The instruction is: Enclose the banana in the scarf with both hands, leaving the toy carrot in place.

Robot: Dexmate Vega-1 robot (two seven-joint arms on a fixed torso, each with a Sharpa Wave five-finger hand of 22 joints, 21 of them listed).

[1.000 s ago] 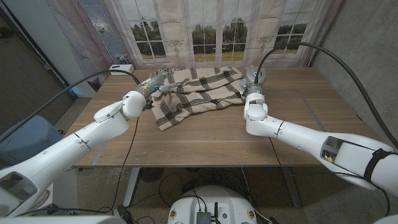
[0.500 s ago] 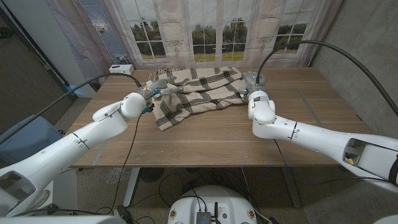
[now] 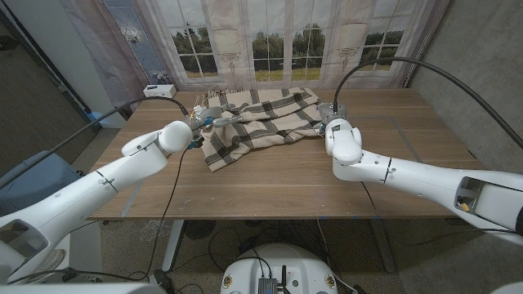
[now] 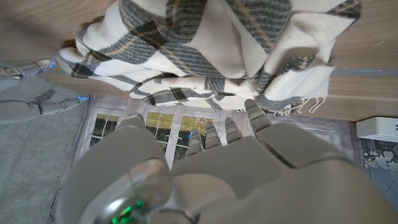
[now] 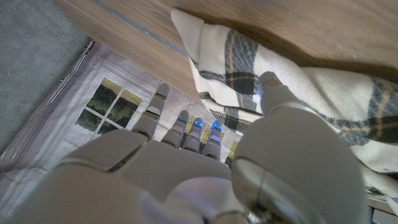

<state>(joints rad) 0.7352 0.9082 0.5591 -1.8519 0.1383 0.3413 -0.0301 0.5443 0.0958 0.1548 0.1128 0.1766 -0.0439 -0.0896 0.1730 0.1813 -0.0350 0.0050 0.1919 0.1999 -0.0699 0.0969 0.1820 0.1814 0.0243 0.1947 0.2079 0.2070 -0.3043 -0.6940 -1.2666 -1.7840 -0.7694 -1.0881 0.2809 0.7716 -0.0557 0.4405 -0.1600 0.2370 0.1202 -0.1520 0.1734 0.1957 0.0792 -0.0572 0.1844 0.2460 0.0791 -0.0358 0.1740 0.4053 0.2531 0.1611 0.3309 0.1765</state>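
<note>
Scarf [image 3: 257,122], one, plaid, lies bunched on the counter [image 3: 286,175], long axis running from near-left to far-right. Left hand [image 3: 206,117] sits at its left end, right hand [image 3: 328,114] at its right edge; both hands' fingers [image 4: 214,134] are apart, holding nothing.

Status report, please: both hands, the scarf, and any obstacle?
Left hand at scarf's left edge, right hand at its right edge; grip not confirmed. Scarf lies bunched on the table. Banana, carrot not visible. No obstacle seen.
</note>
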